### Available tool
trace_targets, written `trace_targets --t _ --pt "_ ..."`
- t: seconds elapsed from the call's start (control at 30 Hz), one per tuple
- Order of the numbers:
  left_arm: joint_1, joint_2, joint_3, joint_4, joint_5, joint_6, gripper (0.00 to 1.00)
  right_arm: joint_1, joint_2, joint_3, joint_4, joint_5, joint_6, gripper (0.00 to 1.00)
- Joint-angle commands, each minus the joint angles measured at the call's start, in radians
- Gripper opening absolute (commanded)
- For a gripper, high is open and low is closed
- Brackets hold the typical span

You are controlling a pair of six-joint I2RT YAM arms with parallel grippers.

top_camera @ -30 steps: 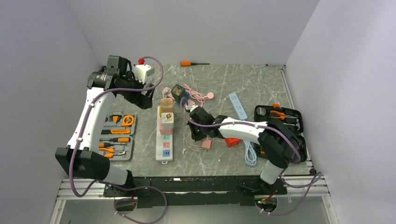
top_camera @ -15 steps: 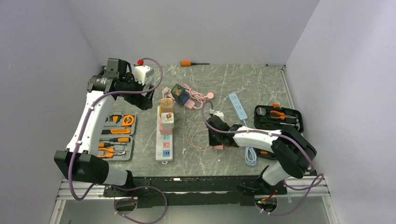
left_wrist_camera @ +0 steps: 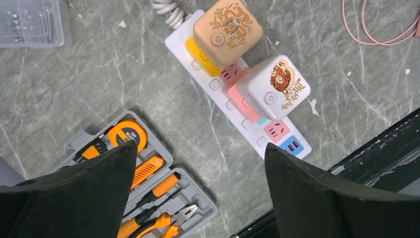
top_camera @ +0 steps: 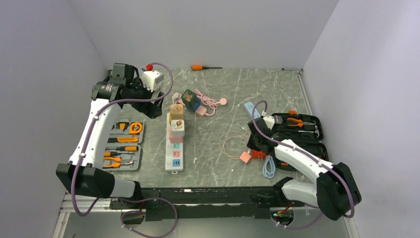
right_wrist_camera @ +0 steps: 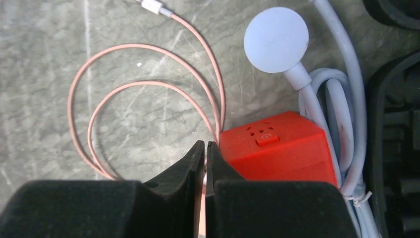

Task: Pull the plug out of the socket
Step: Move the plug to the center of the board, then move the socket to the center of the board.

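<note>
On the grey marbled table (top_camera: 277, 94), the long white power strip with pastel outlets (left_wrist_camera: 276, 132) lies under your left gripper (left_wrist_camera: 200, 148), jaws spread wide, so centre it over the white tiger-print cube plug (left_wrist_camera: 275, 87) and pull straight up, while the right gripper (right_wrist_camera: 205, 146) pinches the thin pink cable (right_wrist_camera: 221, 104).

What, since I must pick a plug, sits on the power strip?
On the power strip: a tan cube plug over the yellow panel, a white tiger-print cube plug beside it. The end pink outlet and blue panel are bare. Outlets beneath both cubes are covered.
</note>
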Motion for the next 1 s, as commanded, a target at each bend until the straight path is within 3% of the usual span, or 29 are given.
trace_targets --t 0.0,0.17,0.33,0.37,0.43,0.47,0.6,0.97 --pt "-0.004 -0.032 -0.005 0.026 0.013 0.008 0.99 0.015 -0.052 0.059 -0.034 -0.022 -0.055 0.10" --pt "-0.004 -0.038 -0.023 0.037 0.006 0.012 0.99 0.169 0.013 0.214 0.000 0.008 -0.136 0.15" --pt "-0.004 -0.055 -0.048 0.054 -0.009 0.012 1.00 0.246 0.140 0.360 0.071 0.006 -0.227 0.35" --pt "-0.004 -0.058 -0.049 0.055 -0.008 0.010 0.99 0.246 0.170 0.394 0.079 -0.003 -0.241 0.44" --pt "-0.004 -0.064 -0.054 0.063 -0.012 0.006 0.99 0.223 0.226 0.453 0.107 -0.044 -0.260 0.88" --pt "-0.004 -0.066 -0.056 0.069 -0.012 0.001 0.99 0.194 0.244 0.472 0.135 -0.097 -0.266 0.98" --pt "-0.004 -0.065 -0.073 0.108 -0.004 -0.024 1.00 0.102 0.284 0.520 0.268 -0.244 -0.299 1.00" --pt "-0.006 0.037 -0.136 0.319 0.039 -0.099 0.99 0.096 0.508 0.833 0.199 -0.196 -0.495 1.00"
